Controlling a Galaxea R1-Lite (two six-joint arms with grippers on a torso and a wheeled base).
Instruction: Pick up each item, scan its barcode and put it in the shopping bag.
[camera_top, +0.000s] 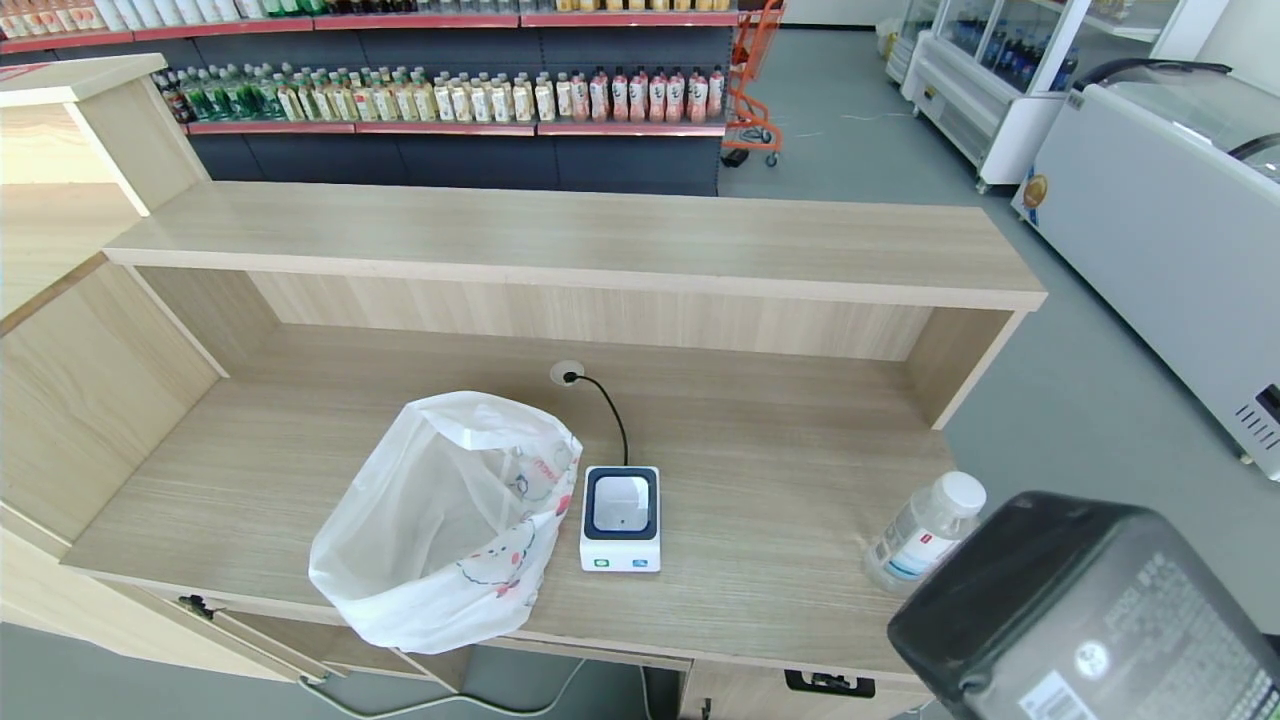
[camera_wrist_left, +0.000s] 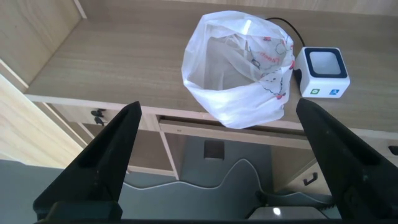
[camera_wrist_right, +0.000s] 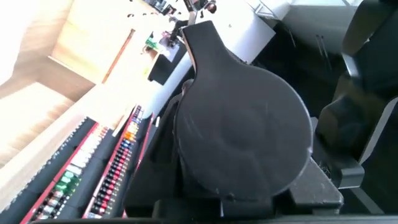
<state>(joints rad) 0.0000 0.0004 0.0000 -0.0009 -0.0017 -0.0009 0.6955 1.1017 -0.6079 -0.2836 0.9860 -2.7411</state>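
Note:
A white plastic shopping bag (camera_top: 450, 520) (camera_wrist_left: 239, 68) stands open at the counter's front edge. A white barcode scanner (camera_top: 620, 515) (camera_wrist_left: 323, 71) sits right beside it, window facing up. A clear bottle (camera_top: 925, 530) with a white cap stands near the counter's right front corner. A large black container (camera_top: 1090, 620) (camera_wrist_right: 242, 124) with a printed label is raised close to the head camera at the lower right, and my right gripper (camera_wrist_right: 249, 155) is shut on it. My left gripper (camera_wrist_left: 217, 168) hangs open in front of the counter, holding nothing.
The wooden counter (camera_top: 780, 480) has a raised back shelf (camera_top: 560, 235) and side walls. The scanner's black cable (camera_top: 610, 410) runs to a grommet at the back. Drawers sit under the front edge. Drink shelves and freezers stand behind.

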